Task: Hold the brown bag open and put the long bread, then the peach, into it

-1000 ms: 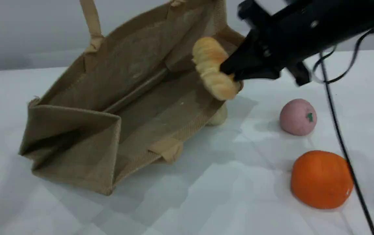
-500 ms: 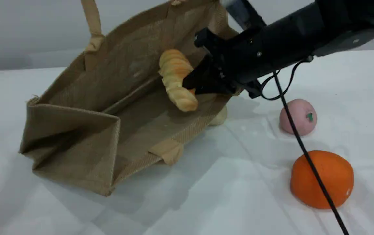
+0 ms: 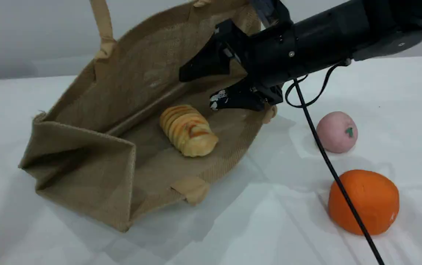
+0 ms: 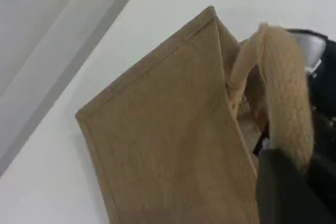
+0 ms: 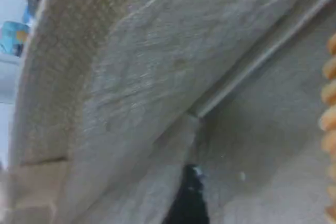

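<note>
inside the brown bag (image 3: 85,165) lies the long bread (image 3: 188,130) (just released).

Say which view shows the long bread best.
The scene view: the whole long bread lies inside the brown bag. The right wrist view catches only its ridged edge at the border; the left wrist view shows none.

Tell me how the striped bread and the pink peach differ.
The long bread is elongated, ridged, striped orange-brown and cream; the peach is round, smooth, pale pink. The long bread lies inside the brown bag; the peach sits outside on the table. Both lie free, ungripped.
</note>
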`<state>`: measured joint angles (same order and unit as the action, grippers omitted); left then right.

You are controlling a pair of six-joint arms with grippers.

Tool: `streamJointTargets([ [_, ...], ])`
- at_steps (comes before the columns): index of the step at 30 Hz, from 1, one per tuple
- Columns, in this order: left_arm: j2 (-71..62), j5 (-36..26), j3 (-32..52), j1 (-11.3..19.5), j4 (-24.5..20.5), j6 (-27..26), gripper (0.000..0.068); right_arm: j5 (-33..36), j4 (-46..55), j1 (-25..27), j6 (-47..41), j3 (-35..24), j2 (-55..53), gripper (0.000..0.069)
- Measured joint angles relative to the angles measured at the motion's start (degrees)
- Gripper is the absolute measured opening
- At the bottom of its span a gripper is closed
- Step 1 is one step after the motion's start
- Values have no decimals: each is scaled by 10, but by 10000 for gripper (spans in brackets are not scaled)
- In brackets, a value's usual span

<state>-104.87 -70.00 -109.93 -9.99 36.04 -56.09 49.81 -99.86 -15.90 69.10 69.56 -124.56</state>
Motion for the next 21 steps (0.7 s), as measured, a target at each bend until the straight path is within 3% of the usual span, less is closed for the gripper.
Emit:
streamJointTargets([
  [11,0,0,0,0,0,0,86,110,57,88,-19,0,12,542],
  [15,0,0,0,0,0,0,86,81,102,112,-26,0,46,539],
  [21,0,1,0,0,0,0,86,-16,232,124,-84,0,124,538],
])
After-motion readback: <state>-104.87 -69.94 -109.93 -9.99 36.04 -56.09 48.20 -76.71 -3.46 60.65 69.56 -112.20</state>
